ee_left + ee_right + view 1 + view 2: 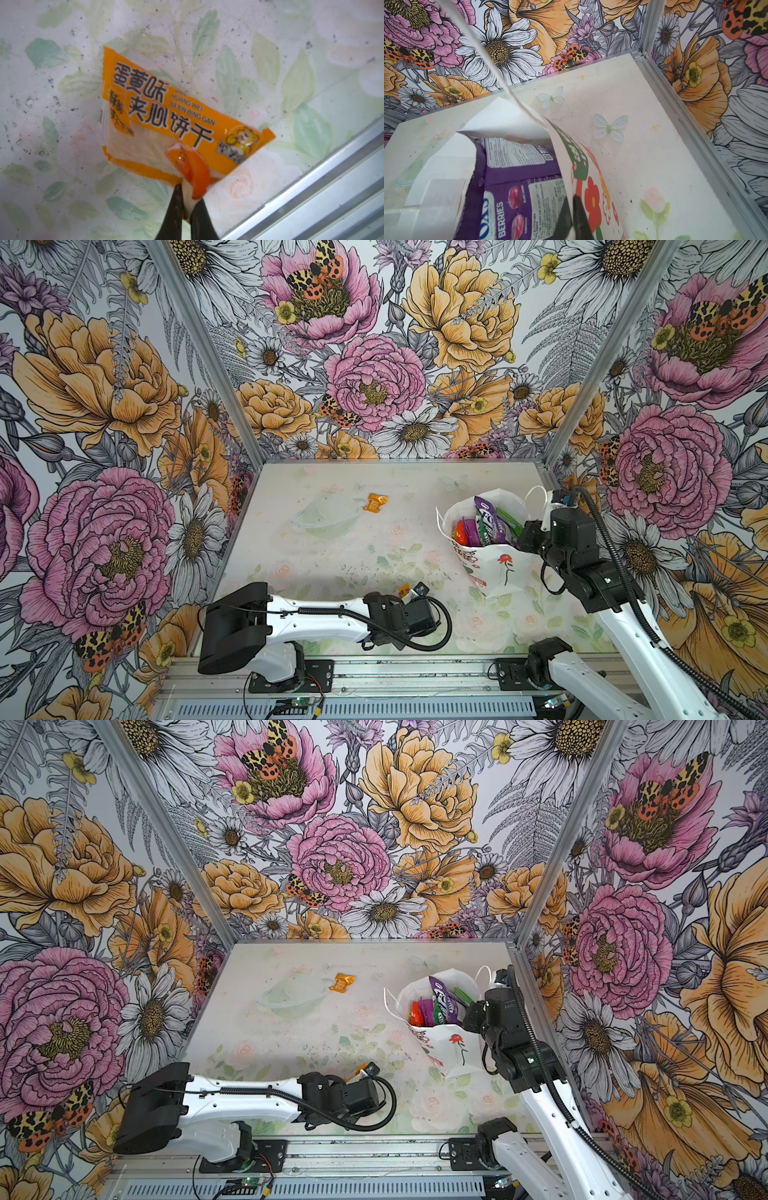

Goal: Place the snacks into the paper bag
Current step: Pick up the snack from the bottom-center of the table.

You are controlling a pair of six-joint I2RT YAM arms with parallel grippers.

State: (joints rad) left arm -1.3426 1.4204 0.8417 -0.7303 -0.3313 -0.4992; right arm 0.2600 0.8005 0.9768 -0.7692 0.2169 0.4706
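Observation:
My left gripper [188, 193] is shut on the lower corner of an orange packet with black Chinese lettering [166, 116], near the table's front edge; in a top view only a bit of that packet [404, 592] peeks past the wrist. A second orange packet [375, 502] lies alone far back on the table. The white paper bag [498, 568] with a red rose stands at the right, holding a purple pouch [490, 518] and red, magenta and green packets. My right gripper [572, 198] is shut on the bag's printed side wall [583, 166], beside the purple pouch [512, 178].
A faint greenish dish-like outline [324, 518] shows on the table next to the far orange packet. Floral walls enclose the table on three sides. An aluminium rail [374, 672] runs along the front edge, close to the left gripper.

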